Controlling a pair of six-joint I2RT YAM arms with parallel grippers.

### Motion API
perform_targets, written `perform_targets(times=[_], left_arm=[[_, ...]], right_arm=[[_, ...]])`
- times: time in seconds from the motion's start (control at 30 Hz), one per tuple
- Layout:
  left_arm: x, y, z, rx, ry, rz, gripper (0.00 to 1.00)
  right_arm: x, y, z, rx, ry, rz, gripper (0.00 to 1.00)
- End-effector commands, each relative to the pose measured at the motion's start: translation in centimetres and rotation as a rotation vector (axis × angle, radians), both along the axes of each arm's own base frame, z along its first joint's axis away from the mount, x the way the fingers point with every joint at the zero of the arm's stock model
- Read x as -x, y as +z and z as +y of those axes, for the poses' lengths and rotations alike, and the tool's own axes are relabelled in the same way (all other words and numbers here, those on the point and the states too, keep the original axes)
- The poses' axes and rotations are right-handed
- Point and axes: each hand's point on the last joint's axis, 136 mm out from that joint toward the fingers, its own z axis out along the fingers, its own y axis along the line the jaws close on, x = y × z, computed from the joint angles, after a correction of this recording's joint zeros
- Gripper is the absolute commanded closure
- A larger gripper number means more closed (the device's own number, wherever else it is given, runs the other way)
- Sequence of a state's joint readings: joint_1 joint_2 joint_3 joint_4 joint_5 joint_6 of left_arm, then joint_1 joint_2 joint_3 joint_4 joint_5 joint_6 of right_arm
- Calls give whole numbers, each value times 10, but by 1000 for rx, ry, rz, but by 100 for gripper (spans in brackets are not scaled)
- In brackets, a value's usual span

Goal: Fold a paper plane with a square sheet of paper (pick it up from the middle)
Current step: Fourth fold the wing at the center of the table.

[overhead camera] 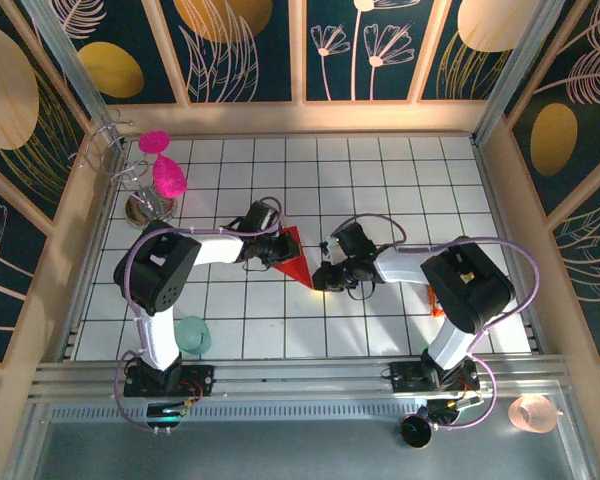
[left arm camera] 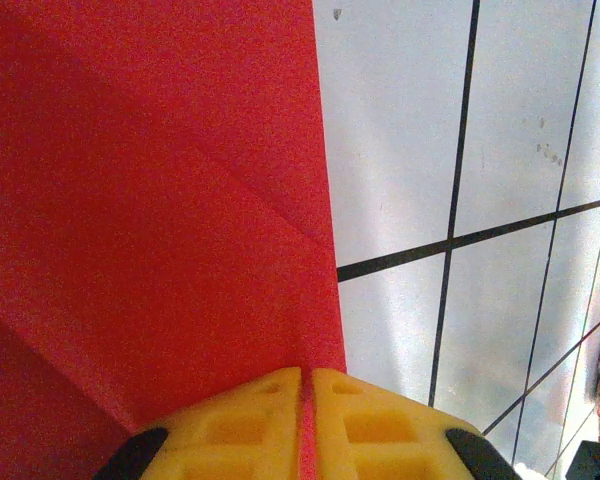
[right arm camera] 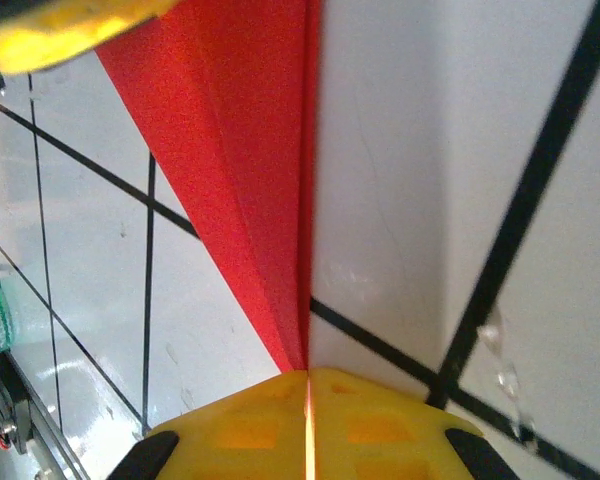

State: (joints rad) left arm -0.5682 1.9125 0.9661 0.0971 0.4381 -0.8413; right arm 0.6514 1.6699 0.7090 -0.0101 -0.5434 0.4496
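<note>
Gripping the red paper plane at both ends, near the middle of the white tiled table. Left hand clamped together on the wide rear edge, yellow fingers meeting over the paper. Right hand pinched shut on the sharp tip, creased body fanning away from it toward the left hand. Magenta goblets close together, by the table's far left corner.

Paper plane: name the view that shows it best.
Top external: most of the paper plane is visible, point included. Left wrist gives a close, broad creased face; right wrist, its narrow tapering end.
</note>
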Motion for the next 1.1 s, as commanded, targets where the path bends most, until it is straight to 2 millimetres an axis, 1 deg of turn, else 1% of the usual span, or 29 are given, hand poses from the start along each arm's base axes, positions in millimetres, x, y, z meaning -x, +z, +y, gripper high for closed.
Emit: perform_targets(times=[0.0,0.1,0.2,0.3,0.4,0.47,0.57,0.67,0.93,1.07], left_arm=[[5,-23,20,-80,34,52,88],[3,-20,17,-63,27,49,88],[2,-17,15,-57,26,44,88],[3,-17,15,-57,27,43,88],[3,-17,16,-54,29,43,88],[3,-14,15,-46,27,40,88],[2,-13,13,-38,22,38,88],[2,-13,12,-32,18,39,88],[4,-17,14,-48,19,50,89],[6,-24,19,-78,34,65,89]], right_arm=[[11,7,-10,34,9,-12,89],[-7,29,-7,0,-38,-101,89],[-24,39,-3,-35,-84,-138,89],[-36,43,9,-74,-104,-139,91],[-46,42,19,-99,-117,-129,93],[-49,39,25,-114,-113,-118,94],[-47,36,35,-129,-82,-99,95],[-43,26,39,-110,-66,-76,96],[-34,-2,31,-24,-62,-20,97],[-16,-15,21,28,-32,21,97]])
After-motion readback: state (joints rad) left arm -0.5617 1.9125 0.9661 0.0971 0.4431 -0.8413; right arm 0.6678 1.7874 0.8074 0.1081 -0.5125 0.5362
